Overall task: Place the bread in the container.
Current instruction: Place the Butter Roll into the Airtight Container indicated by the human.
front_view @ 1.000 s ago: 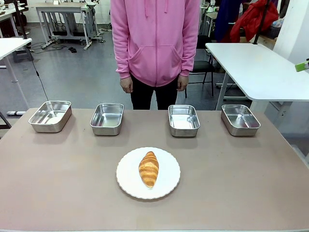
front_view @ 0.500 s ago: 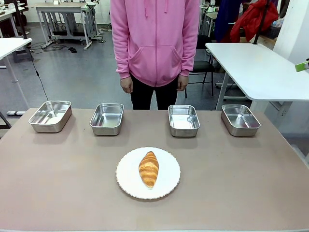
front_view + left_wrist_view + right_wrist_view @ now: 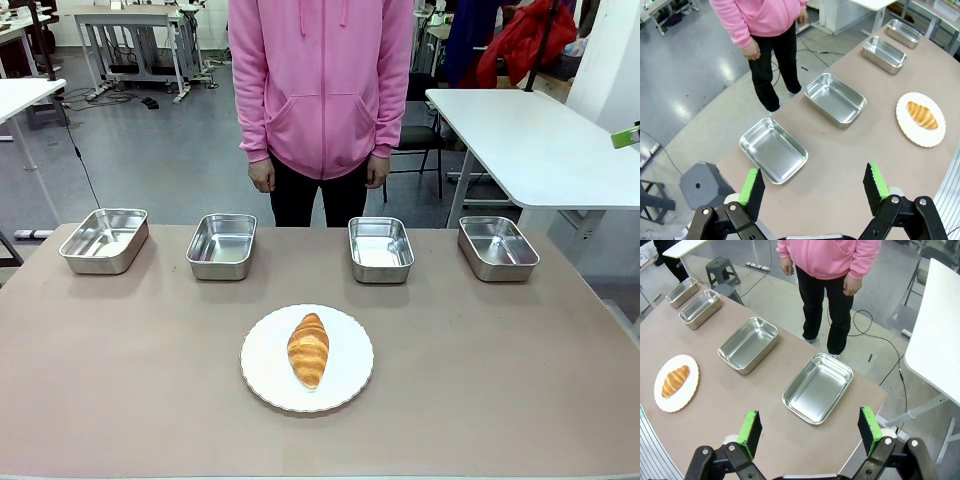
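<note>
Bread [image 3: 308, 349] lying on white plate [image 3: 350, 370], long axis toward the person [image 3: 320, 90]; roughly equidistant from left pincer [image 3: 814, 187] and right pincer [image 3: 809, 431], both wide open, empty.

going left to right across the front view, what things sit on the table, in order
leftmost tray → second tray → bread → third tray → rightmost tray

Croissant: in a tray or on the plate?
On the plate. The croissant lies in the middle of the white scalloped plate.
</note>
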`<state>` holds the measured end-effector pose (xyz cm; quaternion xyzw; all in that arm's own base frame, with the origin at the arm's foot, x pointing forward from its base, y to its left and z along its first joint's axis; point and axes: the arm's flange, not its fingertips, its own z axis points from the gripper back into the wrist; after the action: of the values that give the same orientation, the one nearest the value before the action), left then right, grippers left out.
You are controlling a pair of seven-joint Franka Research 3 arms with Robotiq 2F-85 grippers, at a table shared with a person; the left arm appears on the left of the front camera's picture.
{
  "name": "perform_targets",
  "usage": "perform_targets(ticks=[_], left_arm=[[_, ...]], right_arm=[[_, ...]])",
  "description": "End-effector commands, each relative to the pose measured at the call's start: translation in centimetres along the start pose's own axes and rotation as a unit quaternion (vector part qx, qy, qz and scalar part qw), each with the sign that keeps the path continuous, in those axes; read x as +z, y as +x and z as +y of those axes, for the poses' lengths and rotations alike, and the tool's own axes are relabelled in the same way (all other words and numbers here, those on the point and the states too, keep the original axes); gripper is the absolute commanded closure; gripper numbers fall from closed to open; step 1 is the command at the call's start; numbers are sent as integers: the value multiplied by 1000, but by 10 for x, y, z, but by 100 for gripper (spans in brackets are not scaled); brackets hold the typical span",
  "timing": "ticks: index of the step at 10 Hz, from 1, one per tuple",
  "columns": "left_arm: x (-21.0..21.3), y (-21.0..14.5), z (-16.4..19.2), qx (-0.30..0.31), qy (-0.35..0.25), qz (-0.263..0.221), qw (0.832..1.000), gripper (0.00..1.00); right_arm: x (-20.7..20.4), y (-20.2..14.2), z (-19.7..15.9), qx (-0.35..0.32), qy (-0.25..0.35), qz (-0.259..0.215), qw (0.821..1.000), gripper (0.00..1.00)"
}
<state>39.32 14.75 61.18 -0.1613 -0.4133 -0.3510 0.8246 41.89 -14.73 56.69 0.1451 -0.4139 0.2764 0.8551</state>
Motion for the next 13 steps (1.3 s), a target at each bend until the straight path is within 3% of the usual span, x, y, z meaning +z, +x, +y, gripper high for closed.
perform_targets(ticks=[1, 13], left_arm=[[1, 1, -1, -4, -2, -4, 1000, 0], [1, 1, -1, -4, -2, -4, 1000, 0]], right_arm=[[-1, 0, -3, 6, 5, -14, 1000, 0], [-1, 0, -3, 6, 5, -14, 1000, 0]])
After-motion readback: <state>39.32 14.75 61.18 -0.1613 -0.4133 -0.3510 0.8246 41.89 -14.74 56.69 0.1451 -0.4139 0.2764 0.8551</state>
